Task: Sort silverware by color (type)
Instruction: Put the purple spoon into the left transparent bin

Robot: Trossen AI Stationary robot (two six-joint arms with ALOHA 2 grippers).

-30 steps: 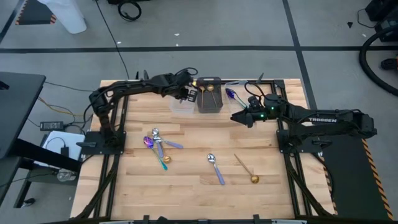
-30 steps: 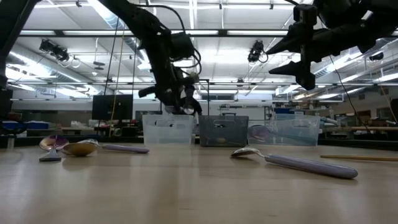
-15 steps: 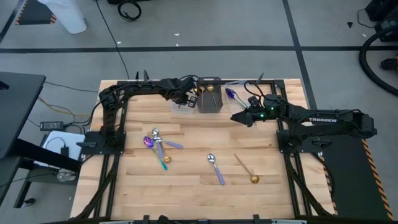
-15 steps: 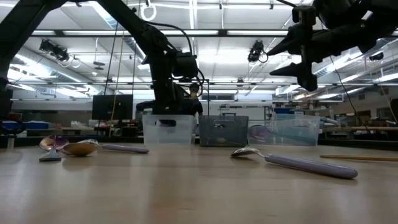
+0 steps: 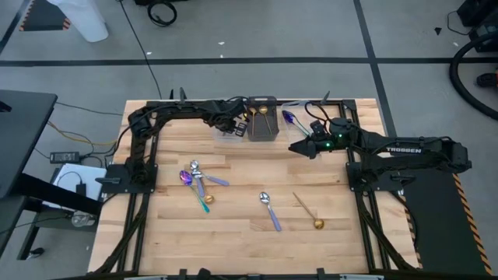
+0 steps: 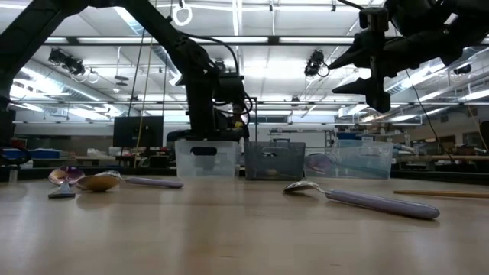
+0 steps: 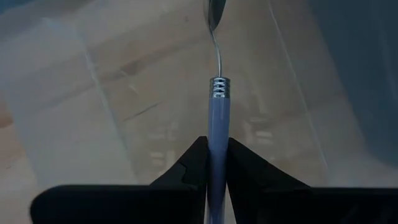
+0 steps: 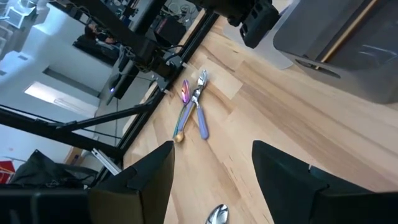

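My left gripper [image 5: 235, 122] is at the left clear bin [image 5: 226, 132] at the table's far side, shut on a silver spoon with a lavender handle [image 7: 217, 118]. The spoon's bowl [image 7: 215, 11] points away from the fingers, over the bin's clear floor. My right gripper [image 5: 300, 146] is open and empty, above the table in front of the right clear bin [image 5: 294, 118], which holds a rainbow spoon [image 5: 289, 118]. A gold spoon [image 5: 263, 110] lies in the dark bin [image 5: 262, 127]. My left gripper pinches the spoon's lavender handle [image 7: 217, 146] between its two fingers [image 7: 189, 168], below the coiled collar. The spoon runs straight out along the fingers, bowl end foremost. Whether the bowl touches the bin I cannot tell.
On the table lie a cluster of spoons [image 5: 195, 181] at the left, a silver spoon with lavender handle [image 5: 270, 210] in the middle and a gold spoon [image 5: 310, 211] to its right. The three bins stand side by side at the far edge.
My left gripper has gone down and slightly toward the table's left, to the left clear bin, with the spoon still in its fingers. The arm has stretched out lower over the far edge.
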